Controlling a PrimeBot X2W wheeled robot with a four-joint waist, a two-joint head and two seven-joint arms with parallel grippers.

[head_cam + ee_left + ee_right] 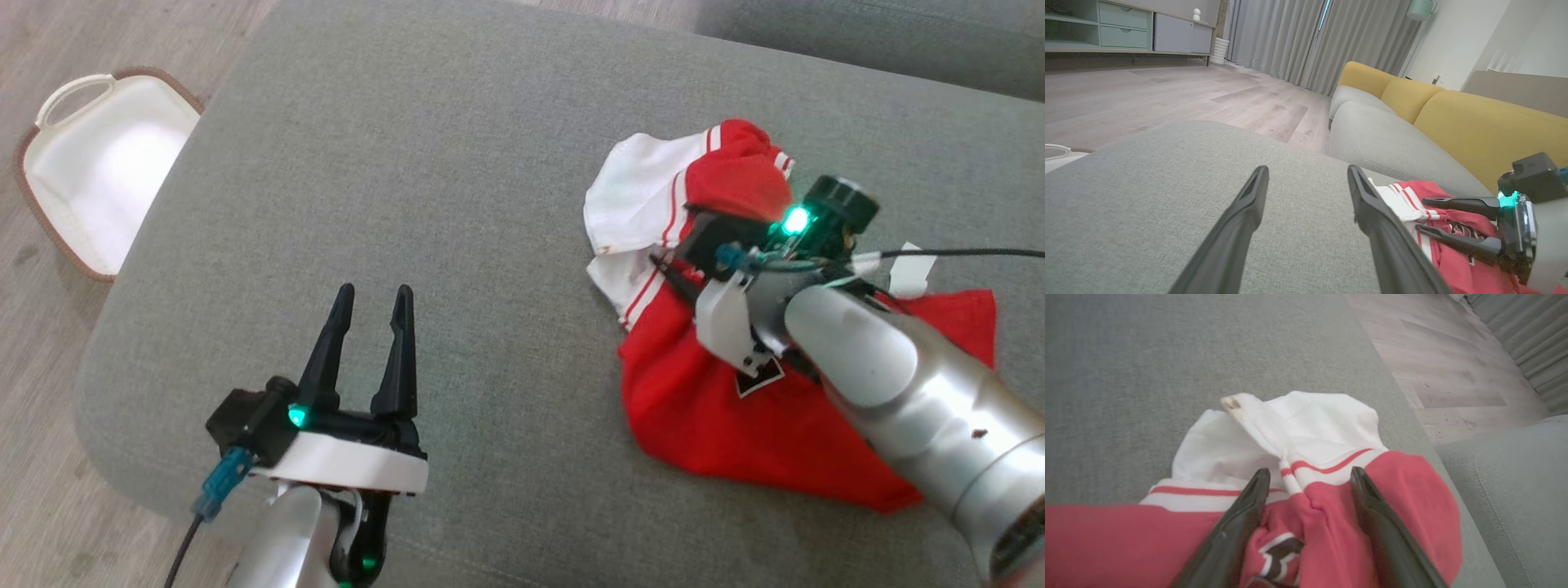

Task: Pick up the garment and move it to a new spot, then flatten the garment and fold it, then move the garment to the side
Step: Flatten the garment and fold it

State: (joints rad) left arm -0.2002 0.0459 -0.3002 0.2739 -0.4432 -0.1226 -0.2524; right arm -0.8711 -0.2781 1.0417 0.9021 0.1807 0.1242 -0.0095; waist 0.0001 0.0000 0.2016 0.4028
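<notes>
The garment (pixel 710 408) is a red and white shirt with striped trim, lying crumpled on the right side of the grey cushion (pixel 457 163). My right gripper (pixel 673 255) hovers low over its middle with fingers pointing toward the white part. In the right wrist view that gripper (pixel 1309 473) is open, its fingers straddling a raised fold of the garment (pixel 1306 424). My left gripper (pixel 371 296) stands open over bare cushion at the lower left, well apart from the cloth. The left wrist view shows my left gripper (pixel 1307 169) with nothing in it, and the garment (pixel 1453 261) and right gripper (pixel 1421 214) at its right.
A white basket (pixel 98 171) with a brown rim sits on the wooden floor left of the cushion. A second grey cushion (pixel 857 33) lies beyond, with a yellow sofa back (pixel 1474 122). A black cable (pixel 963 253) runs off the right wrist.
</notes>
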